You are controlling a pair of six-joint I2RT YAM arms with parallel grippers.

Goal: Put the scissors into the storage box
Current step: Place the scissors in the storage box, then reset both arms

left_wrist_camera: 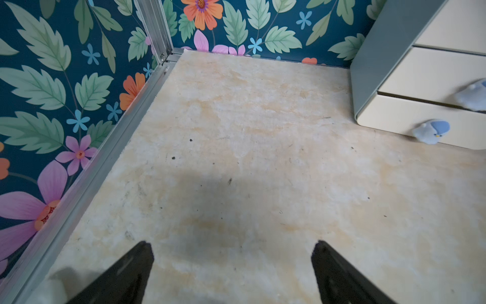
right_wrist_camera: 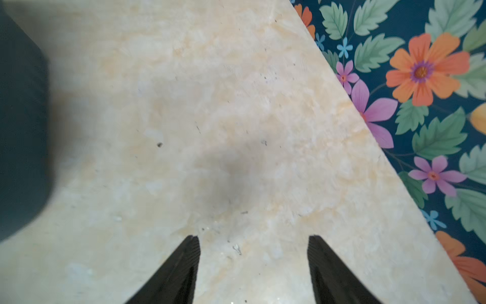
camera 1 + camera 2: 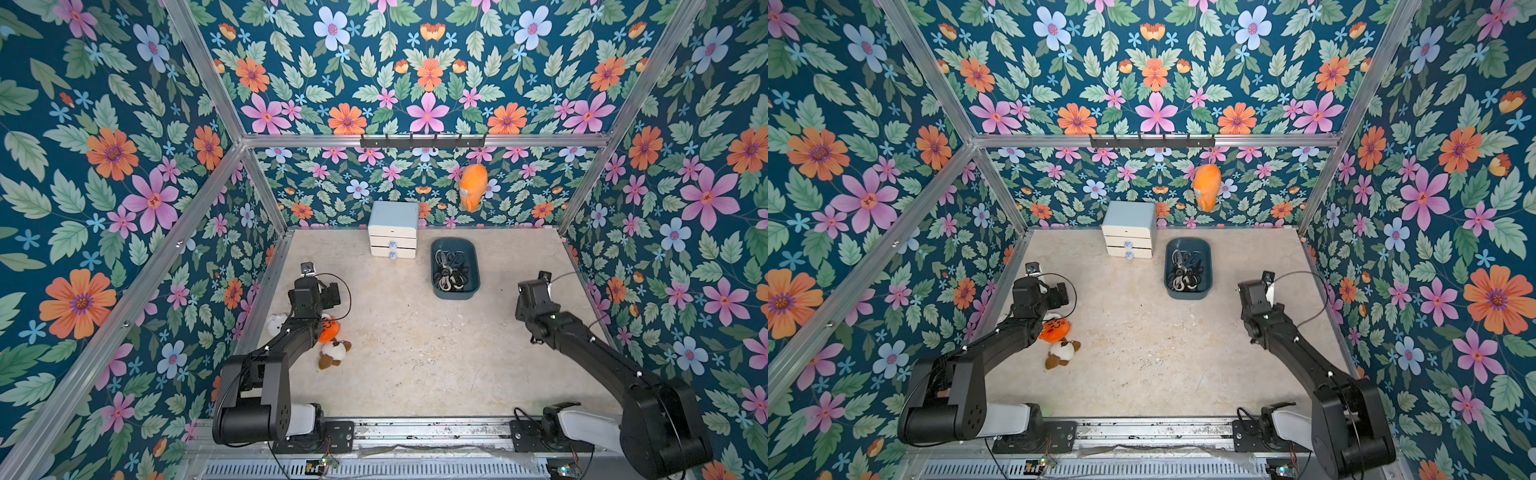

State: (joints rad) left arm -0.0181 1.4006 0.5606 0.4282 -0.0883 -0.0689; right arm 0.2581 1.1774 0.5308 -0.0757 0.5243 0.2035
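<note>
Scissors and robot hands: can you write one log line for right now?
scissors: all seen lie in storage box | left hand: open, empty | right hand: open, empty

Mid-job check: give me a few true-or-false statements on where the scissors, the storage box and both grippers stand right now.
1. The metal-bladed scissors lie inside the dark teal plastic storage box. True.
2. The right gripper is shut on a pair of scissors. False: its jaws stand apart over the bare table, holding nothing.
3. The left gripper is open and empty. True.
4. The storage box stands on the left arm's side of the white-and-pale-blue drawer cabinet. False: it stands on the right arm's side.
5. An orange plush toy hangs from the black hook rack. True.
</note>
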